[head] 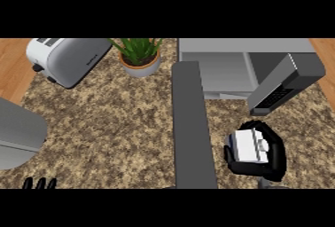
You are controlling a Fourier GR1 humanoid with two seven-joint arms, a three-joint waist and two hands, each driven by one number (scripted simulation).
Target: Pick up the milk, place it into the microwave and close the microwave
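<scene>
The milk (249, 146) is a small white carton with a grey cap, held at the lower right above the granite counter. My right hand (277, 156) is curled round it, fingers wrapping both sides. The microwave (226, 73) stands at the back right with its cavity open. Its door (192, 124) swings out toward me as a long grey slab left of the milk. The microwave's dark control panel (282, 86) lies just beyond the carton. My left hand (39, 183) shows only as fingertips at the bottom left edge, fingers up, resting.
A white and grey toaster (67, 60) sits at the back left. A potted green plant (139, 56) stands next to it, left of the microwave. A grey rounded object (18, 133) fills the left edge.
</scene>
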